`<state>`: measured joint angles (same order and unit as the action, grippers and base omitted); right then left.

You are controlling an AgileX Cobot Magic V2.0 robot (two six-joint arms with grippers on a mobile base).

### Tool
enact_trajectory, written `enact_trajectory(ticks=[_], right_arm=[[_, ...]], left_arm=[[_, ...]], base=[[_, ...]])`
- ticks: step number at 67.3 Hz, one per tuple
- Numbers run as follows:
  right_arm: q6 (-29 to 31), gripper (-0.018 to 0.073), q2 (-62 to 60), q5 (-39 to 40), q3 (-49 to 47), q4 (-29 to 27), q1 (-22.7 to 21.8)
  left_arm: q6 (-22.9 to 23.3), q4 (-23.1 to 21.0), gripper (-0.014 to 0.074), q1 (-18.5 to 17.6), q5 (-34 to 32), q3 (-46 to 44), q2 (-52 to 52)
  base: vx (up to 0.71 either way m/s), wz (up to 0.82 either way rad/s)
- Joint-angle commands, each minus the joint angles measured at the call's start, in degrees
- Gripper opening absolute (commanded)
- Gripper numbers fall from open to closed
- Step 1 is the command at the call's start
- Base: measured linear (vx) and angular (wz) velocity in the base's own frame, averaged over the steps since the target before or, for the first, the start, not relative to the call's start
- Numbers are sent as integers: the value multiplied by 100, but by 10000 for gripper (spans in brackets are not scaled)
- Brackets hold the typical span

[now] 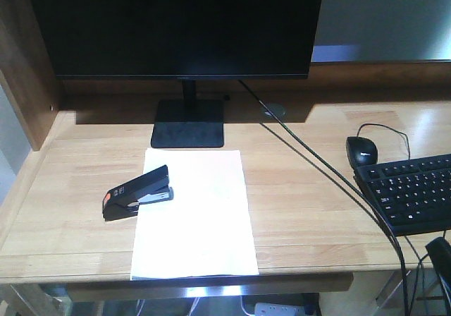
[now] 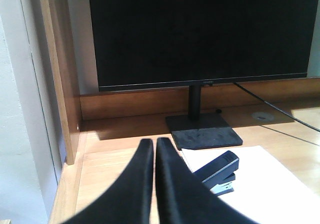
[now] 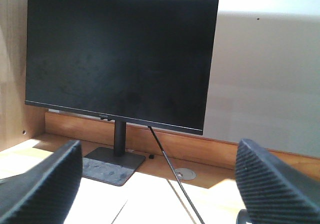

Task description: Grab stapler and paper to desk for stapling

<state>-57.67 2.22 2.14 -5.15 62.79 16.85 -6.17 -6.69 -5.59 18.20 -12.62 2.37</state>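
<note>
The black stapler (image 1: 137, 192) with its orange-red rear end lies on the desk (image 1: 303, 210), its front over the left edge of the white paper (image 1: 194, 217). The sheet lies flat in front of the monitor stand and reaches the desk's front edge. In the left wrist view my left gripper (image 2: 155, 143) is shut with nothing between its fingers. It is held back, short of the desk. My right gripper (image 3: 159, 145) is wide open and empty, facing the monitor.
A large dark monitor (image 1: 176, 27) on a black stand base (image 1: 188, 123) fills the back. A mouse (image 1: 361, 150) and keyboard (image 1: 412, 192) lie at the right, and a cable (image 1: 331, 175) runs diagonally across the desk. A wooden side panel (image 1: 25, 62) walls the left.
</note>
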Motion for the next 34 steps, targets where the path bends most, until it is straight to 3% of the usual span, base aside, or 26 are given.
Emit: enact_trajectory(ticks=[1,8,15,25,31,34], right_arm=[[21,581,55,141,-167,31,-29],[-101,552,55,102,-167,10,-29],[-101,451,55,89,-167,10,-29],[-83,185,55,34,-167,34,-29],[-83,-19,55,26,-167,34,-29],[-83,-15,55,6,-167,34,-29]], left_arm=[[56,-70,-7,-14,-398,-129,58],[56,-70,-7,-14,-398,-129,58],[56,-70,-7,-14,-398,-129,58],[56,-70,-7,-14,-398,-129,58],[56,-70,-7,-14,-398,-129,58],[56,-70,-7,-14,-398,-129,58]], base=[[0,0],[0,0],[0,0],[0,0],[0,0],[0,0]])
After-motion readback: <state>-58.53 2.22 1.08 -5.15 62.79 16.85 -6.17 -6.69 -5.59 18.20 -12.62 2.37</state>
